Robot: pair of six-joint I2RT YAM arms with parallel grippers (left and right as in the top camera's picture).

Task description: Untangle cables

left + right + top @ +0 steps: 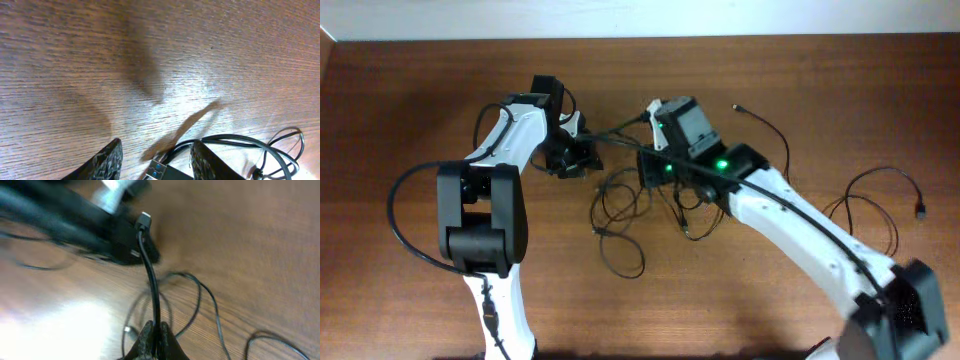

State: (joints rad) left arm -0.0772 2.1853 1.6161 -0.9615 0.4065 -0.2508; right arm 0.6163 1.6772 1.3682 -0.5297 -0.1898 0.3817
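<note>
The cables (625, 215) lie as thin black loops on the wood table between my arms. My right gripper (652, 165) is shut on one black cable (150, 275), which runs straight up from its jaws (155, 340) to a silvery plug tip (144, 218) at my left gripper. My left gripper (570, 157) is open. In the left wrist view its fingers (159, 159) stand apart with a black USB plug (160, 171) with a blue insert between them, touching neither. Black cords (240, 140) curve off to the right.
Another thin black cable (880, 200) loops at the right side of the table. A short one (765, 125) lies behind the right arm. The thick black cable (405, 220) of the left arm's base curves at the left.
</note>
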